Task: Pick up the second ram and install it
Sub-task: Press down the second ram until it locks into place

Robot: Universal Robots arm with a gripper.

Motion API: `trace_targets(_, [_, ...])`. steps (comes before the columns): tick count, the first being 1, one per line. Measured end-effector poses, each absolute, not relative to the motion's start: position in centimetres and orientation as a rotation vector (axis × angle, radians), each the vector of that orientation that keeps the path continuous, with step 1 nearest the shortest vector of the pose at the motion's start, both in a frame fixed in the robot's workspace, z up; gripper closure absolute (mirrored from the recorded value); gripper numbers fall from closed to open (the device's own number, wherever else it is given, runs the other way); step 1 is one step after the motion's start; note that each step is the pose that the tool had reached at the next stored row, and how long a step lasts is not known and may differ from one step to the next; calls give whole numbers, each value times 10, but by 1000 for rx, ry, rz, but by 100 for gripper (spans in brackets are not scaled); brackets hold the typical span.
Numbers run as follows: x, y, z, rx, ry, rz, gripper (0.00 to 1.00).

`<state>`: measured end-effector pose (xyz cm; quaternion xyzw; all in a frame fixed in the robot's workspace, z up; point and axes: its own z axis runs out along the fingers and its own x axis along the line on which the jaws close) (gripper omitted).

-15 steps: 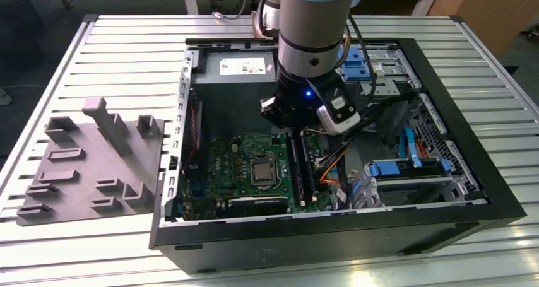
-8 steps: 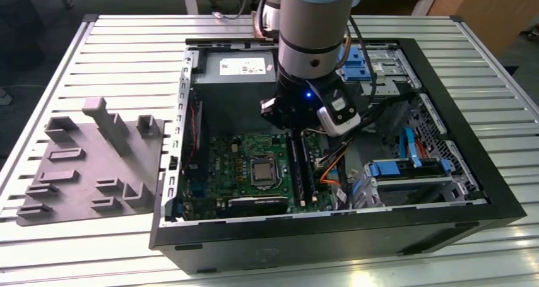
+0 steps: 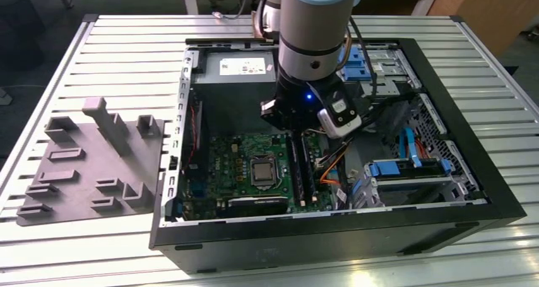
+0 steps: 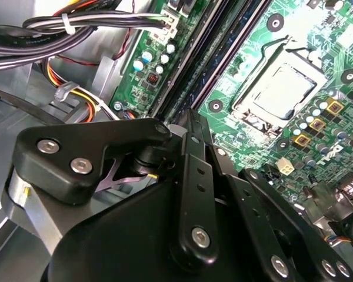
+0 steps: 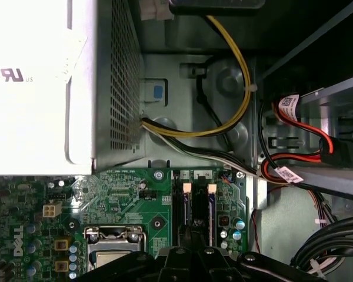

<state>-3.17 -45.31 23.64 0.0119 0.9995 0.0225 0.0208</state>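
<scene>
Presently the gripper (image 3: 296, 130) stands low inside the open computer case (image 3: 471, 173) on the slatted tabletop (image 3: 118, 47), directly over the memory slots (image 5: 197, 214) beside the CPU socket (image 4: 280, 91) of the green motherboard (image 3: 227, 167). Its fingers are together, and the second ram cannot be made out with certainty. A grey parts holder (image 3: 88, 164) lies at the exterior view's left.

The second ram (image 3: 308, 167) was a thin, narrow, dark stick standing on edge among the long black slots of the green board inside the open computer case, in the exterior view. It lay just beside the square metal socket, on the exterior view's right of it.
</scene>
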Motion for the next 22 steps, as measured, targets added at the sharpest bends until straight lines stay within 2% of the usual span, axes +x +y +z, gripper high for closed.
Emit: trace_targets(22, [-32, -463, 236, 37, 3099, 70, 89])
